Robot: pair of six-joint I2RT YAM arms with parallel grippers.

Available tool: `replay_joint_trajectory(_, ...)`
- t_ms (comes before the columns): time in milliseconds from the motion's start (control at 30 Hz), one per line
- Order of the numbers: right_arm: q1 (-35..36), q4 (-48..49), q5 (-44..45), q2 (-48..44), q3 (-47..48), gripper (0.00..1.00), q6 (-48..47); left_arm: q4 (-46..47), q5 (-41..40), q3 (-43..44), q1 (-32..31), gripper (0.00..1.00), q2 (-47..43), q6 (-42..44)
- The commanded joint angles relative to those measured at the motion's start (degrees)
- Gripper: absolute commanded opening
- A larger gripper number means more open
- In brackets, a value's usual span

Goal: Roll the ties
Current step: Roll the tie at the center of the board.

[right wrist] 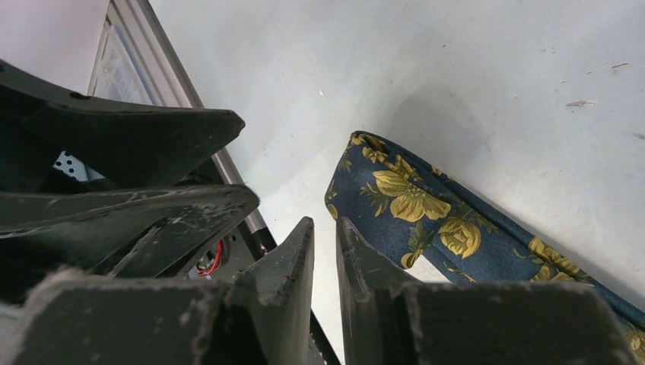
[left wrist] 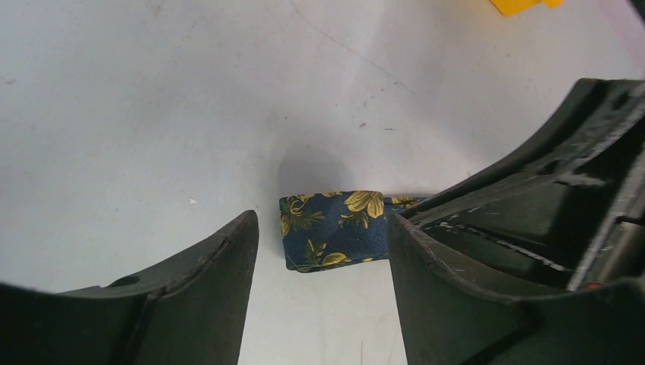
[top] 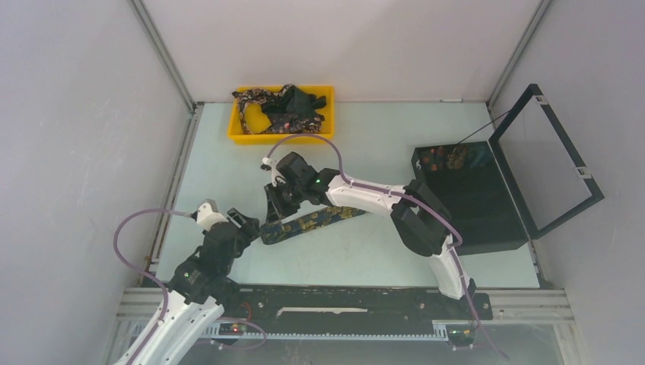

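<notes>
One of the ties [top: 316, 220], dark navy with gold flowers, lies flat across the middle of the table. Its folded left end [left wrist: 333, 230] sits on the table below the wide-apart fingers of my left gripper [left wrist: 321, 228] without touching them. My left gripper [top: 247, 225] is open at that end. My right gripper [top: 274, 211] hangs just above the same end. In the right wrist view its fingers [right wrist: 297, 258] stand almost together around a thin empty slit, so my right gripper [right wrist: 325, 228] is shut on nothing. The tie [right wrist: 426, 217] runs along beside its right finger.
A yellow tray [top: 237, 128] at the back holds several more bundled ties [top: 285, 106]. A black hinged box [top: 475, 201] stands open at the right, its lid frame [top: 567, 163] raised. An aluminium rail [right wrist: 160, 68] borders the table's left edge.
</notes>
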Motion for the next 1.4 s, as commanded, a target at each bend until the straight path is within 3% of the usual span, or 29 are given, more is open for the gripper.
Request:
replay_joint_trajectory(0,0.10,-0.76,-0.44,1.96,3.45,0.20,0.48,0.21,-0.52,-0.40,0.39,0.67,-0.76,-1.97)
replay_joint_trajectory(867,-0.16,1.99,2.88,2.35,-5.25,0.19,-0.93,5.36,4.47,-4.03,0.46,0.64,2.61,-0.34)
replay_joint_trajectory(1367,-1.14,4.45,2.91,1.86,-9.78,0.18,-0.32,13.81,13.69,-7.84,4.85,0.67,7.48,-0.93)
